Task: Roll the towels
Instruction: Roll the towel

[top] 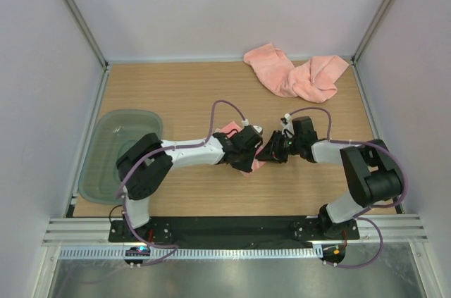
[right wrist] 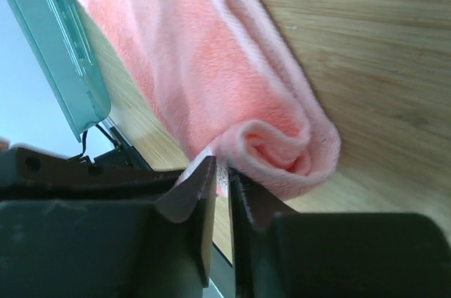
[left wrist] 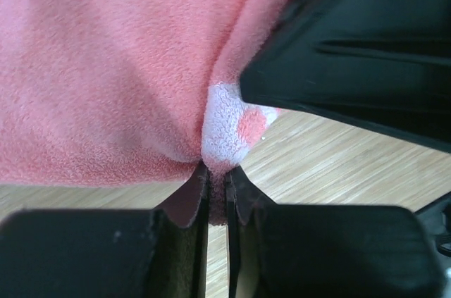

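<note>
Salmon-pink rolled towel (right wrist: 211, 65) sits pinched by left claw (left wrist: 215, 171) and right claw (right wrist: 220, 168).

You're looking at a robot lab cell — plain white walls (top: 211, 2), aluminium corner posts (top: 77, 13), wood-grain table (top: 183, 87), left arm (top: 190, 151) and right arm (top: 352, 164) bolted to a black plate (top: 232, 227), purple cables (top: 225, 104).

I'm seeing bare tabletop (top: 176, 87) lying open across the far left and middle. Spare towels (top: 299, 72) are filling the far right corner, the tray (top: 106, 164) is crowding the near left edge.
</note>
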Motion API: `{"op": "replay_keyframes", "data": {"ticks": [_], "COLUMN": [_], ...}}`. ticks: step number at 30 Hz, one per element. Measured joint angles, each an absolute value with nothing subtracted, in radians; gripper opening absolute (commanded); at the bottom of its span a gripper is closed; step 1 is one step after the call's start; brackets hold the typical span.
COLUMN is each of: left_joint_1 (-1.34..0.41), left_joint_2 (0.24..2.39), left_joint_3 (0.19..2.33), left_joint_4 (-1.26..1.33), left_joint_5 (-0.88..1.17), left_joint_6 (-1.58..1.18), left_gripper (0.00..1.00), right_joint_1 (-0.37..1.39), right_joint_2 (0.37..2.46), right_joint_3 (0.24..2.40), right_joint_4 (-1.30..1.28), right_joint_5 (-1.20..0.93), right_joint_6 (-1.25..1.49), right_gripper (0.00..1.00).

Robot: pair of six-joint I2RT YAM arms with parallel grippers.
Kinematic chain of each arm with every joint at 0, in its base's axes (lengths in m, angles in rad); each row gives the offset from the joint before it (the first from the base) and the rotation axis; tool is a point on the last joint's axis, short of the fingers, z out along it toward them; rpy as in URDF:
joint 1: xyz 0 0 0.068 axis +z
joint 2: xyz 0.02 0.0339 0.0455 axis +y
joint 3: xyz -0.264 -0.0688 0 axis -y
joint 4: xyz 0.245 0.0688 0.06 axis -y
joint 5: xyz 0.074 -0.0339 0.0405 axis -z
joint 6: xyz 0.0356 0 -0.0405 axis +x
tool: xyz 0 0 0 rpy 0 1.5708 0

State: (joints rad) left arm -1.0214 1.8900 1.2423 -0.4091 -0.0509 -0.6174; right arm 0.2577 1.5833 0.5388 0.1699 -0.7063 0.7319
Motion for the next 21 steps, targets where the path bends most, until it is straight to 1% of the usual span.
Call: {"op": "replay_keyframes", "data": {"ticks": [1, 2, 4, 6, 8, 9, 10, 12, 16, 19, 21], "left_joint_1": [-1.008, -0.997, -0.963, -0.932, -0.898, -0.882, -0.866, -0.839, -0.783, -0.749, -0.73], "left_joint_2": [1.879, 1.87, 1.85, 1.842, 1.841, 1.841, 1.841, 1.842, 1.867, 1.894, 1.906], "left_joint_3": [1.225, 1.21, 1.176, 1.153, 1.13, 1.121, 1.115, 1.111, 1.111, 1.111, 1.111], "left_joint_4": [-0.395, -0.382, -0.354, -0.332, -0.305, -0.294, -0.284, -0.28, -0.275, -0.265, -0.26], "left_joint_5": [-0.035, -0.019, 0.028, 0.075, 0.131, 0.161, 0.186, 0.23, 0.329, 0.405, 0.446], "left_joint_6": [-0.626, -0.633, -0.657, -0.682, -0.709, -0.725, -0.736, -0.76, -0.809, -0.85, -0.873], "left_gripper": [0.04, 0.04, 0.04, 0.04, 0.04, 0.04, 0.04, 0.04, 0.04, 0.04, 0.04], "right_joint_1": [0.259, 0.261, 0.261, 0.261, 0.261, 0.261, 0.261, 0.261, 0.261, 0.264, 0.268], "right_joint_2": [1.56, 1.534, 1.465, 1.395, 1.333, 1.314, 1.296, 1.284, 1.304, 1.351, 1.375], "right_joint_3": [0.55, 0.562, 0.592, 0.625, 0.653, 0.66, 0.664, 0.663, 0.624, 0.591, 0.582], "right_joint_4": [0.134, 0.098, 0.026, -0.035, -0.071, -0.08, -0.087, -0.093, -0.071, -0.043, -0.035], "right_joint_5": [-0.693, -0.677, -0.649, -0.622, -0.607, -0.604, -0.604, -0.604, -0.613, -0.624, -0.628], "right_joint_6": [0.723, 0.714, 0.686, 0.666, 0.653, 0.651, 0.65, 0.652, 0.672, 0.696, 0.708], "right_gripper": [0.46, 0.51, 0.55, 0.53, 0.48, 0.44, 0.38, 0.31, 0.26, 0.27, 0.33]}}
